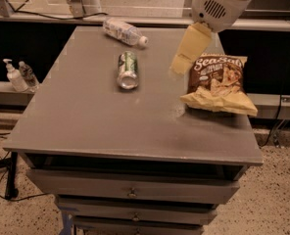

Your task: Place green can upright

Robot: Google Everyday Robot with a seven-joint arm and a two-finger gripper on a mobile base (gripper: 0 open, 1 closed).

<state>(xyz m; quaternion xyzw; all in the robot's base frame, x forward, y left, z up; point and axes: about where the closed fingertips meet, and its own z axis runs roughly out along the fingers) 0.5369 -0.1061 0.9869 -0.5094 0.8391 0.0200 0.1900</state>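
The green can [128,70] lies on its side on the grey cabinet top [86,116], near the back centre, with its shiny silver end facing me. My gripper [182,58] hangs from the white arm at the upper right, above the table surface. It is to the right of the can, between the can and a chip bag, and apart from the can.
A clear plastic bottle [124,32] with a white cap lies on its side behind the can. A brown and yellow chip bag [218,84] lies at the right. Two small bottles [17,75] stand on a shelf to the left. Drawers [130,192] run below the front edge.
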